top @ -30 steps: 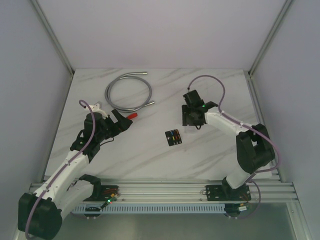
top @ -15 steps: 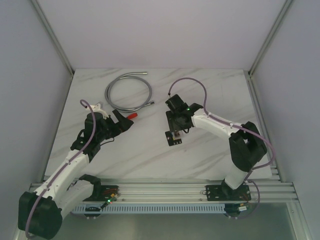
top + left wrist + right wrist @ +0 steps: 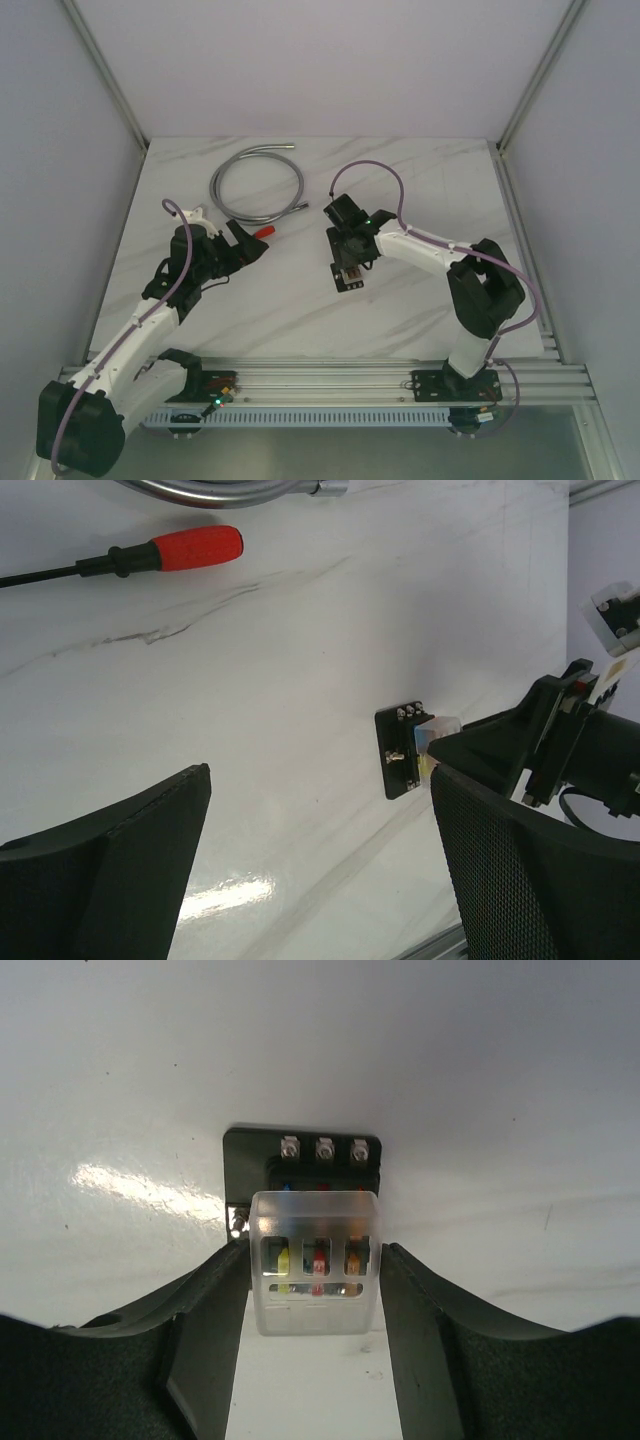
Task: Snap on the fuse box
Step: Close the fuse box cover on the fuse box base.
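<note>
Left gripper [image 3: 243, 243]: jaws spread wide, empty, near the screwdriver [image 3: 185, 548] and well apart from the fuse box [image 3: 245, 1160]. The box lies flat mid-table, unrestrained. Right gripper [image 3: 315, 1305]: pinching the clear cover [image 3: 315, 1260] over the box, offset from its screw row. Hazard: pressing down while misaligned may cock the cover, seat one edge only, or slide the box.
</note>
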Robot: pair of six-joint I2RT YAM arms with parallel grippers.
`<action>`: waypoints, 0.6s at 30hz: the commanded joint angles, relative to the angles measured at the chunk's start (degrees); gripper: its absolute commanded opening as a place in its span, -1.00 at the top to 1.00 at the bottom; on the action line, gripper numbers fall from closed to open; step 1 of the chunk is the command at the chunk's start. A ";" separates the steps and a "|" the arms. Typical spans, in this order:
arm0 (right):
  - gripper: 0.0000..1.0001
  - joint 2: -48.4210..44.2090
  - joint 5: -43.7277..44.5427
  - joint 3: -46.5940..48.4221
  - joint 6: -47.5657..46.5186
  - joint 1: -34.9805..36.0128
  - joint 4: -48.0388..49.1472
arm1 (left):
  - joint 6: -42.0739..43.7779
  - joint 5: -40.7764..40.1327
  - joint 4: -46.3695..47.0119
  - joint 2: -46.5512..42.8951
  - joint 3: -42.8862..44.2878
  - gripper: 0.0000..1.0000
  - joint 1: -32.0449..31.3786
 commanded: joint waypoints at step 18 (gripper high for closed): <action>-0.17 1.05 1.35 -0.59 3.10 0.63 -0.39 | -1.54 2.85 1.95 0.88 1.34 -1.00 0.08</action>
